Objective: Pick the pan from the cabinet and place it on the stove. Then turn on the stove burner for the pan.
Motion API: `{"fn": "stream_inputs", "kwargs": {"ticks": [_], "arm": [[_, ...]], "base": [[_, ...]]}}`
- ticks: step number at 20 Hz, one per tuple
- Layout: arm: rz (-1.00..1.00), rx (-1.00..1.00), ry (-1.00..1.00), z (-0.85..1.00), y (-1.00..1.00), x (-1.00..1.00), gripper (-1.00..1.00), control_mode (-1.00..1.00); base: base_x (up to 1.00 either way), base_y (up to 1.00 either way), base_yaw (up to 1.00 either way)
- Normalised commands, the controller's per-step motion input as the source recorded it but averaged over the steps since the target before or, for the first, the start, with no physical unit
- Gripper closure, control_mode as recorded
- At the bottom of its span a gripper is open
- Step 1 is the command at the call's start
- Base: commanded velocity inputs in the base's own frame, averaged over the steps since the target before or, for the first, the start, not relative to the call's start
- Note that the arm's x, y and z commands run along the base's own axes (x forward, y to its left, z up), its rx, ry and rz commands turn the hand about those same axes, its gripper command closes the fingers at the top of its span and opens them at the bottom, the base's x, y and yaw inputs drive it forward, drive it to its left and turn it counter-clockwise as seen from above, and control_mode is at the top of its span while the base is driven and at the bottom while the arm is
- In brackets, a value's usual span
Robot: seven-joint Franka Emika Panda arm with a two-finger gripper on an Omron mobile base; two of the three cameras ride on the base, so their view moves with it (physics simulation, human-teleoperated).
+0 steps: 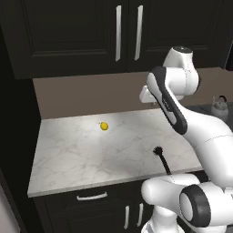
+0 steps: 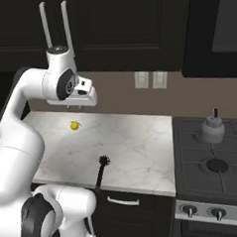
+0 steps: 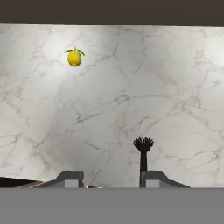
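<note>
The gripper (image 3: 106, 179) is held partly open and empty above the marble counter (image 1: 68, 154), pointed down at it, presumably because no reach has been started. Above the counter, the cabinet (image 1: 68, 36) is kept shut, so the pan, judged to be inside, cannot be seen. Beside the counter lies the stove (image 2: 213, 169), with a kettle (image 2: 212, 128) on a rear burner. A lemon (image 3: 75, 57) and brush (image 3: 143, 153) rest on the counter.
</note>
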Motion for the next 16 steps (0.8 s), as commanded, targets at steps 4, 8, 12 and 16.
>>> {"fn": "stream_inputs", "kwargs": {"ticks": [4, 8, 12, 16], "arm": [[0.00, 0.00, 0.00, 0.00, 0.00, -0.09, -1.00, -1.00], [0.00, -0.01, -0.08, 0.01, 0.04, -0.21, -1.00, -1.00], [0.00, -0.02, -0.38, 0.06, 0.02, -0.37, -1.00, -1.00], [0.00, -0.05, -0.44, 0.13, 0.00, -0.29, -1.00, -1.00]], "base": [[0.00, 0.00, 0.00], [0.00, 0.00, 0.00], [0.00, 0.00, 0.00], [0.00, 0.00, 0.00]]}}
